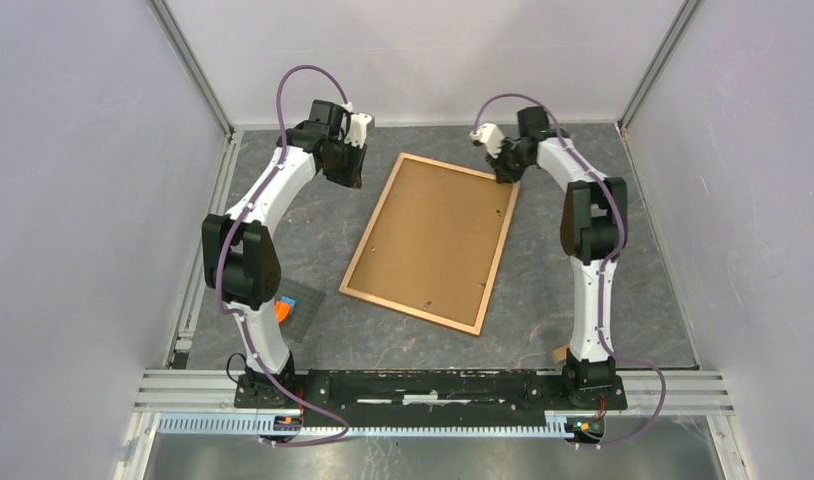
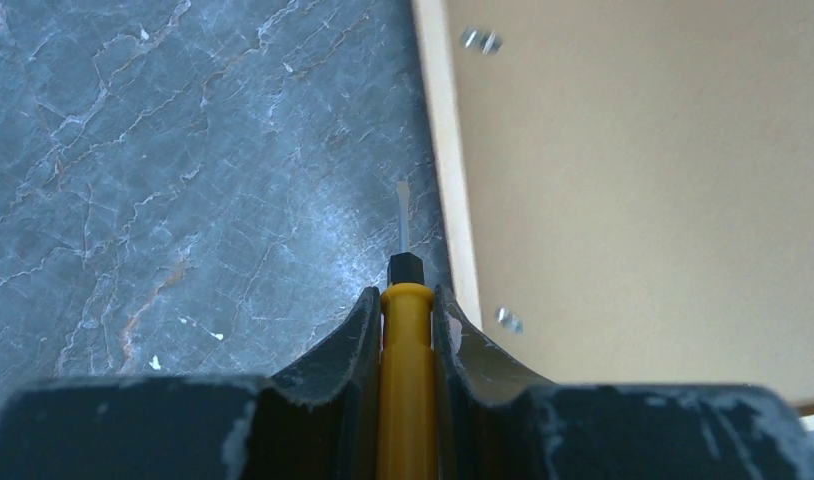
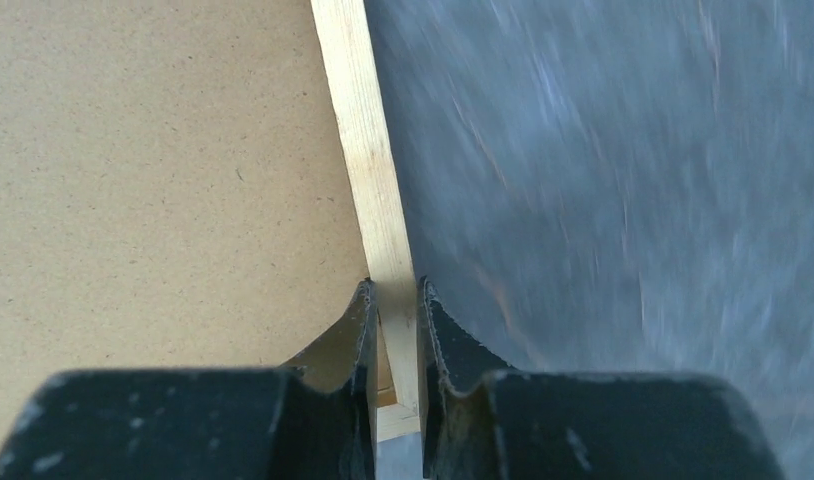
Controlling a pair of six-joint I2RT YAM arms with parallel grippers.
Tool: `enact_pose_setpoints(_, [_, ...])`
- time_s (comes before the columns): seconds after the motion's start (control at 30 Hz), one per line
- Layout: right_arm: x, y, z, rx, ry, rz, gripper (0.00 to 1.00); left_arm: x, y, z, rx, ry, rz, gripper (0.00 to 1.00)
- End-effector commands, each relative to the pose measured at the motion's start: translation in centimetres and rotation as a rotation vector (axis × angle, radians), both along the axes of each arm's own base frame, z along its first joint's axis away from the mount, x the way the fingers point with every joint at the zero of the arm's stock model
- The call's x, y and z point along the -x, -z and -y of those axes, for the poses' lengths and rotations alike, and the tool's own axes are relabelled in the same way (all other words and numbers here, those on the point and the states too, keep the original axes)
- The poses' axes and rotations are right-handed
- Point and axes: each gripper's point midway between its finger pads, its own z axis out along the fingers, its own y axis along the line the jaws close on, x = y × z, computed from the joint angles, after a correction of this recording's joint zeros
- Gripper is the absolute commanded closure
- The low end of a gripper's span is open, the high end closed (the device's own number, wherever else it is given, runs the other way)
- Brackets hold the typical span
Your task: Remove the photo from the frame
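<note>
Frame point(image 1: 372, 224) first: a large rectangle with a narrow orange-brown wooden border, lying face down and skewed across the middle of the dark grey, white-veined, marble-look tabletop point(image 1: 323, 250). Its long sides run from the near edge toward the far edge. What shows is its plain brown fibreboard backing point(image 1: 433, 245), flat, matt and faintly speckled, seated inside the border. The photo must be underneath, since none of it can be seen. I'd judge the job barely begun: the clips are to be released, the backing lifted and the print drawn out.

The right arm's claw point(image 3: 395, 295) is clenched on the pale wooden strip at the frame's far right corner, the one nearest the right edge of the tabletop. One finger is on the board side and one outside. It is swinging the frame round on the tabletop.

The left arm's claw point(image 2: 408, 300) is clamped round a yellow plastic-handled screwdriver point(image 2: 407, 390) with a black collar and a thin flat blade. The tip hangs over bare tabletop just beside the frame's left border, toward the far left corner.

Two small shiny metal clips point(image 2: 508, 320) sit on the board close to that border; I cannot tell whether they are turned aside.

By the left edge, toward the near corner, a small grey plate point(image 1: 301, 300) carries an orange block point(image 1: 281, 311), well apart from the work.
</note>
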Motion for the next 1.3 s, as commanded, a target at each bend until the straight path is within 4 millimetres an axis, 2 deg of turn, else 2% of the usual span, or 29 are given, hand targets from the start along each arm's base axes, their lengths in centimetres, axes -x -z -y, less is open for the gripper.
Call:
enact_pose_setpoints(0.0, [6.1, 3.1, 9.8, 0.064, 0.405, -0.279, 1.00, -1.6, -1.8, 0.9, 0.057, -0.010, 0.045, 0.98])
enact_pose_setpoints(0.03, [6.9, 2.7, 9.8, 0.033, 0.467, -0.296, 1.00, -1.6, -1.7, 0.9, 0.059, -0.010, 0.040, 0.98])
enact_pose_setpoints(0.07, [8.2, 2.9, 11.3, 0.004, 0.550, -0.324, 1.00, -1.7, -1.7, 1.0, 0.060, -0.012, 0.040, 0.98])
enact_pose_setpoints(0.13, [10.4, 2.4, 11.0, -0.064, 0.639, -0.351, 1.00, -1.8, -1.7, 1.0, 0.061, -0.010, 0.040, 0.98])
enact_pose_setpoints(0.17, [12.0, 2.7, 10.4, -0.094, 0.665, -0.379, 1.00, -1.8, -1.6, 1.0, 0.060, -0.011, 0.039, 0.98])
enact_pose_setpoints(0.3, [15.9, 1.4, 6.9, -0.251, 0.702, -0.432, 1.00, -1.7, -1.6, 1.1, 0.058, 0.001, 0.035, 0.98])
enact_pose_setpoints(0.33, [16.6, 1.0, 6.4, -0.270, 0.693, -0.444, 0.97, -1.6, -1.7, 1.1, 0.056, 0.008, 0.036, 0.98])
enact_pose_setpoints(0.37, [16.9, 0.5, 6.0, -0.284, 0.670, -0.442, 0.82, -1.4, -1.8, 1.1, 0.056, 0.026, 0.035, 0.98])
enact_pose_setpoints(0.4, [16.9, 0.2, 6.0, -0.284, 0.653, -0.429, 0.66, -1.1, -1.8, 1.2, 0.052, 0.046, 0.035, 0.98])
enact_pose_setpoints(0.47, [15.8, -0.6, 6.6, -0.251, 0.594, -0.361, 0.47, -0.3, -1.9, 1.6, 0.062, 0.106, 0.028, 0.98])
enact_pose_setpoints(0.57, [13.4, -1.9, 7.0, -0.227, 0.545, -0.301, 0.41, 1.8, -1.9, 2.5, 0.060, 0.240, 0.033, 0.98])
enact_pose_setpoints(0.63, [12.3, -2.1, 6.7, -0.242, 0.537, -0.301, 0.40, 3.8, -2.0, 3.5, 0.060, 0.353, 0.042, 0.98])
enact_pose_setpoints(0.8, [10.2, -2.0, 6.1, -0.275, 0.549, -0.287, 0.40, 10.2, -1.1, 6.1, 0.019, 0.673, -0.009, 0.98])
enact_pose_setpoints(0.93, [10.3, -0.9, 5.7, -0.279, 0.558, -0.318, 0.41, 14.0, 0.1, 8.9, -0.014, 0.844, -0.031, 0.98])
enact_pose_setpoints(0.97, [10.4, -0.5, 5.7, -0.277, 0.559, -0.323, 0.41, 14.7, 0.4, 9.5, -0.016, 0.879, -0.034, 0.98])
enact_pose_setpoints(1.03, [10.7, 0.0, 4.4, -0.267, 0.539, -0.332, 0.42, 15.8, 0.8, 10.8, -0.020, 0.937, -0.038, 0.98])
enact_pose_setpoints(1.17, [11.1, 1.0, 4.9, -0.229, 0.559, -0.330, 0.46, 16.9, 1.3, 12.6, -0.026, 1.005, -0.069, 0.98])
enact_pose_setpoints(1.27, [11.5, 1.6, 5.1, -0.210, 0.566, -0.346, 0.53, 17.8, 2.0, 13.5, -0.091, 1.081, -0.066, 0.98])
